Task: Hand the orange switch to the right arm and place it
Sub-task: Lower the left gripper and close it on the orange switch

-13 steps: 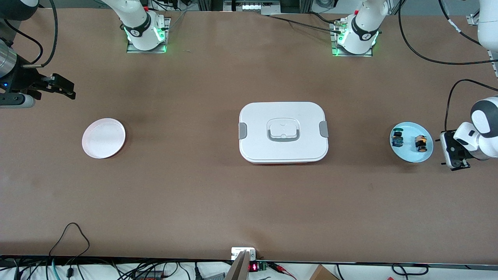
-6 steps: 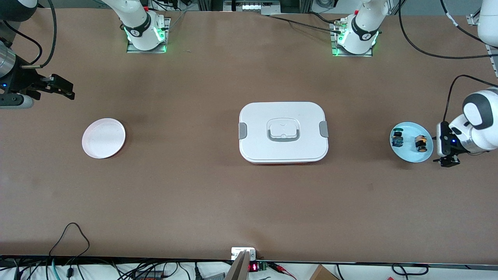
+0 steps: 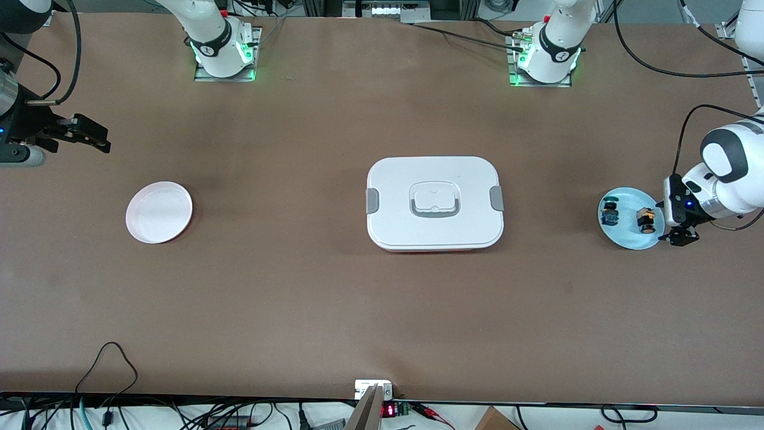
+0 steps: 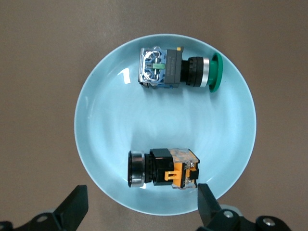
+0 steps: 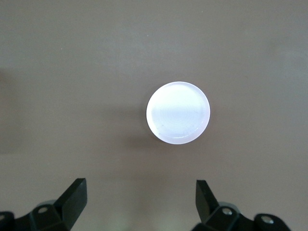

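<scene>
The orange switch [image 3: 646, 220] lies on its side on a light blue plate [image 3: 627, 236] at the left arm's end of the table. The left wrist view shows its black and orange body [image 4: 166, 169] on the plate [image 4: 163, 115]. My left gripper [image 3: 680, 235] hangs open over the plate's rim beside the switch, and its fingers [image 4: 207, 204] stand wide with nothing between them. My right gripper [image 3: 95, 137] is open and empty over bare table at the right arm's end.
A blue switch with a green cap [image 3: 609, 214] shares the blue plate. A white lidded box [image 3: 434, 203] stands mid-table. A pale round plate [image 3: 159, 212] lies toward the right arm's end, and the right wrist view shows this plate [image 5: 178, 113] too. Cables run along the front edge.
My left arm has swung in toward the blue plate, bringing its gripper from beside the plate to over its rim. The right gripper has drifted slightly toward the table's end.
</scene>
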`<state>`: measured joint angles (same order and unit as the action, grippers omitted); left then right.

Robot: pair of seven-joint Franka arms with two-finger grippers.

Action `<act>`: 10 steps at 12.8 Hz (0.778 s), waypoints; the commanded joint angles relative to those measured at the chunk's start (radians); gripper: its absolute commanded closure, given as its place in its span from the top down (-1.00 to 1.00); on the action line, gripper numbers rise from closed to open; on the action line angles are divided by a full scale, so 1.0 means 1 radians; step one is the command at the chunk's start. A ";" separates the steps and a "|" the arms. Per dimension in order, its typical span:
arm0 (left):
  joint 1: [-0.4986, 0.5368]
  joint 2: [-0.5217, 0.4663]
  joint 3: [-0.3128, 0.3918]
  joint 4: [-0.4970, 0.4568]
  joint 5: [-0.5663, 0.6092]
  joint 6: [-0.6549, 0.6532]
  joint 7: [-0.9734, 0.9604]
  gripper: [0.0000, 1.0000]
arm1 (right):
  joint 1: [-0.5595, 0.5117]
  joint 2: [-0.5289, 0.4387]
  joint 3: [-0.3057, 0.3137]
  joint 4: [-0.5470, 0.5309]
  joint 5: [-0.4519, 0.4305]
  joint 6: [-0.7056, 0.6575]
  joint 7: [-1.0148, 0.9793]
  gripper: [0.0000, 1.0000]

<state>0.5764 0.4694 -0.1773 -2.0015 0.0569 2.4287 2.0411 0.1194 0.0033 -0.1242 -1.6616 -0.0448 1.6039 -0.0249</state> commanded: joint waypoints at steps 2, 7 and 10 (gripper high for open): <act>0.043 0.029 -0.022 -0.017 0.004 0.047 0.022 1.00 | -0.004 -0.009 0.000 0.006 0.002 -0.015 0.003 1.00; 0.048 0.048 -0.037 -0.017 0.003 0.053 0.021 1.00 | -0.001 -0.011 0.001 0.019 0.002 -0.015 0.003 1.00; 0.049 0.051 -0.039 -0.017 -0.011 0.052 0.021 1.00 | -0.001 -0.009 0.001 0.020 0.002 -0.015 0.003 1.00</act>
<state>0.6038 0.5197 -0.1984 -2.0162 0.0566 2.4703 2.0428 0.1200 0.0001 -0.1247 -1.6516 -0.0446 1.6038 -0.0249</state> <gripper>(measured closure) 0.000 0.000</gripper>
